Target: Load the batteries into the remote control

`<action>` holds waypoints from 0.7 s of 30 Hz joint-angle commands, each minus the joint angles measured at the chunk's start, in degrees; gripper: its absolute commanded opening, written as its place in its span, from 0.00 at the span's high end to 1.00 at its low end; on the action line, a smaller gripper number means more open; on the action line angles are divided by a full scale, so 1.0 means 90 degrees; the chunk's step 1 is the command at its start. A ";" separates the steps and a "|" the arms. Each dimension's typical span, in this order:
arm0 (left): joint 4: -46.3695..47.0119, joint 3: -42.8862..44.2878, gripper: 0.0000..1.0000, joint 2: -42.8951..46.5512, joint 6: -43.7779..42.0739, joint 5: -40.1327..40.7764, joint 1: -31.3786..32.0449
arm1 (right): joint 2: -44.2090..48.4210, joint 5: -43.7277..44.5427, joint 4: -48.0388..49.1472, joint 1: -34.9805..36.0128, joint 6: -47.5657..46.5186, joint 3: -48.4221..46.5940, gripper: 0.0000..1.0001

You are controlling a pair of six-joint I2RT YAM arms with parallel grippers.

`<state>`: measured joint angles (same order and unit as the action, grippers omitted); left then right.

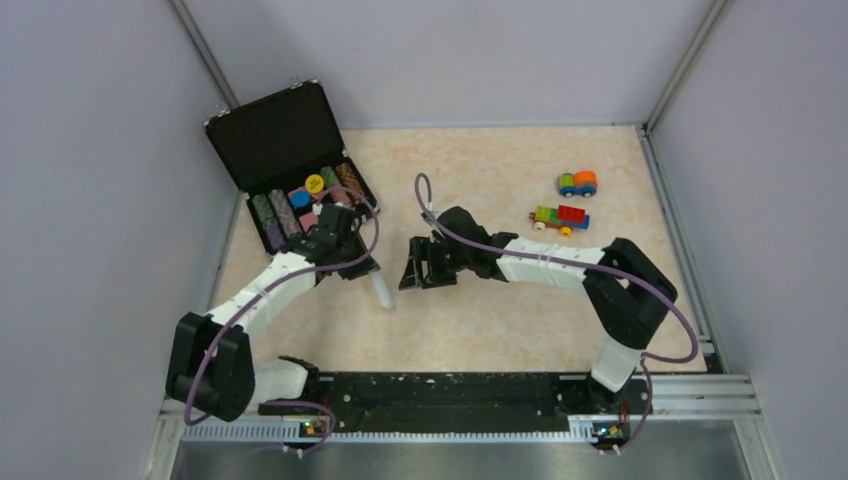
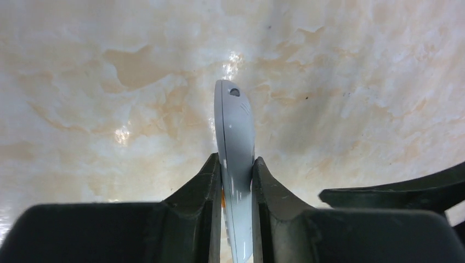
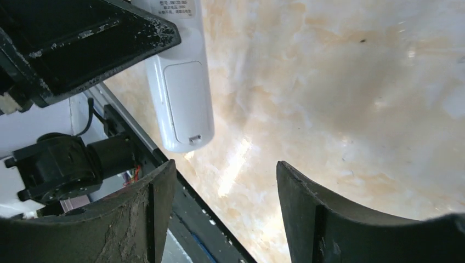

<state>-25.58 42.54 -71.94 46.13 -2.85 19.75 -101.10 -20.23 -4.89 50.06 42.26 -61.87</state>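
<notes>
One remote control (image 2: 236, 137) clamped in left claw (image 2: 237, 164); right claw (image 3: 225, 170) wide, empty; two toy cars (image 1: 577, 183) (image 1: 560, 217), one chip case (image 1: 275, 130).

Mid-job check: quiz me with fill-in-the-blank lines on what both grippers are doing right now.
1. The left gripper is shut on the ____.
2. That item's battery cover is ____.
3. The right gripper stands ____ and empty.
Missing words: remote control; closed; open.
</notes>
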 commanded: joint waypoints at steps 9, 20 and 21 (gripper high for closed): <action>-0.1957 0.1773 1.00 -0.1704 -0.2103 0.0046 -0.0018 | 0.0988 0.0590 -0.0481 -0.0194 0.0022 0.0564 0.34; -0.2374 0.2404 1.00 -0.2243 -0.2039 0.0949 0.0257 | 0.1290 0.1129 -0.0663 -0.0269 0.0149 0.0784 0.33; -0.2440 0.2463 1.00 -0.2320 -0.2010 0.1078 0.0324 | 0.1312 0.1145 -0.0675 -0.0290 0.0156 0.0801 0.34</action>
<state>-44.77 61.47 -90.98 28.29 1.89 20.84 -92.82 -12.21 -10.90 48.18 42.92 -55.11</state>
